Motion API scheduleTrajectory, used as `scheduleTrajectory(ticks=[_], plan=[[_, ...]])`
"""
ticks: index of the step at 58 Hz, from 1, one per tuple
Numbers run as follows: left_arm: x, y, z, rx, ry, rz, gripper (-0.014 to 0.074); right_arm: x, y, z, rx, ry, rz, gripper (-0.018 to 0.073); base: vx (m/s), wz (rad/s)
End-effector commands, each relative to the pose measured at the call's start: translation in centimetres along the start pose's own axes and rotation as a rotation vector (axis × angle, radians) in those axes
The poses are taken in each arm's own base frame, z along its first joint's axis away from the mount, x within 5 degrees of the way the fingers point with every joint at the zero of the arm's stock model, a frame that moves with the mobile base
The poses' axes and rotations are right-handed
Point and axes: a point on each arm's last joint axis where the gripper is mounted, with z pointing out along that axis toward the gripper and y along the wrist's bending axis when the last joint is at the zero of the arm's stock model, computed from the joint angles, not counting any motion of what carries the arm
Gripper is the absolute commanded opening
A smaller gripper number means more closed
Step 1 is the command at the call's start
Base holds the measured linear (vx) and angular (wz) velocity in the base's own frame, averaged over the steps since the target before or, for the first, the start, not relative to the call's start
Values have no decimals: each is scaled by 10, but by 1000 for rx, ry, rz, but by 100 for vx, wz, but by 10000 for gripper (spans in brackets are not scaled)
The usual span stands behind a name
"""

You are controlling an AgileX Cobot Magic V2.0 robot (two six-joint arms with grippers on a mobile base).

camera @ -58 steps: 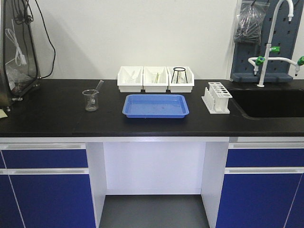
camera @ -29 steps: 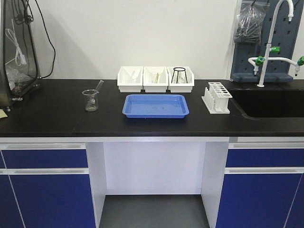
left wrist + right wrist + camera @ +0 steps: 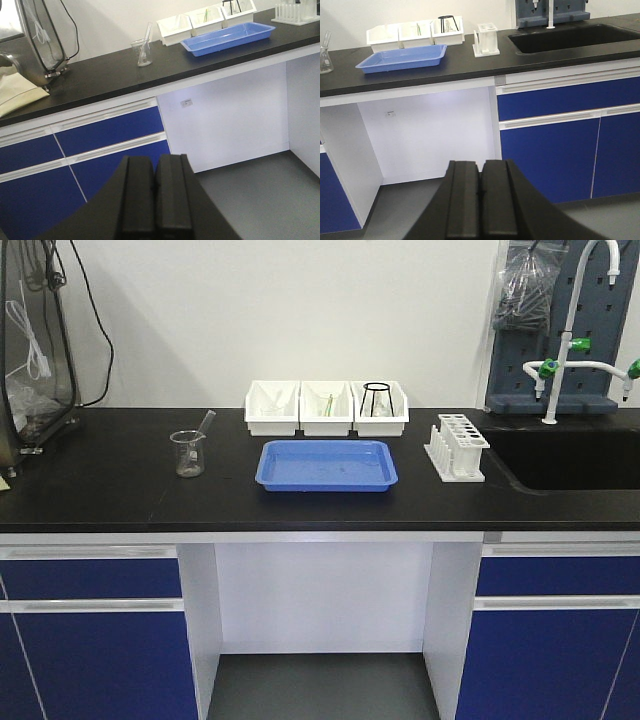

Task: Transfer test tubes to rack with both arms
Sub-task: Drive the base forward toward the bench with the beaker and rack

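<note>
The left gripper (image 3: 155, 200) has its two black angular fingers pressed together, with nothing between them. It hangs low in front of the blue cabinet drawers (image 3: 107, 132), well apart from the black counter (image 3: 100, 75). The right gripper (image 3: 480, 200) is in the same condition: fingers together, holding nothing, low before the open space under the counter.

On the counter, a slim clear glass test tube (image 3: 205, 423) leans inside a squat clear glass beaker (image 3: 187, 454) at the left. The small white plastic rack (image 3: 457, 447) with rows of round holes stands at the right, just beside the black sink (image 3: 570, 458). Between beaker and rack lies a shallow blue plastic tray (image 3: 326, 464). Behind the tray, three white rectangular bins (image 3: 326, 407) stand in a row, and a black wire tripod (image 3: 376, 398) is in the rightmost one.

Compared with half a second ago, the front view is shifted a little: the beaker, bins and tray sit slightly more to the left in the picture. Their arrangement on the counter is unchanged.

What the bins contain besides the tripod is too small to make out. I see no tubes in the holes of the rack. Neither arm appears in the front view, and each wrist view shows only the fingers, cut off by the bottom edge.
</note>
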Motion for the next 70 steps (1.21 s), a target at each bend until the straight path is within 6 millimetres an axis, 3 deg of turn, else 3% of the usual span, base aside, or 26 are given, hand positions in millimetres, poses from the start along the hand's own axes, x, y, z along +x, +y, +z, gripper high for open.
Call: scheduleTrajectory(ticks=[1,70], plan=[[1,1,1,-18,-61,-19,-17,-4,0,0,-4,-79,-9,-7,10,-1],[1,1,1,-18,-61,-19,-17,-4,0,0,-4,-79,-9,-7,29,-3]])
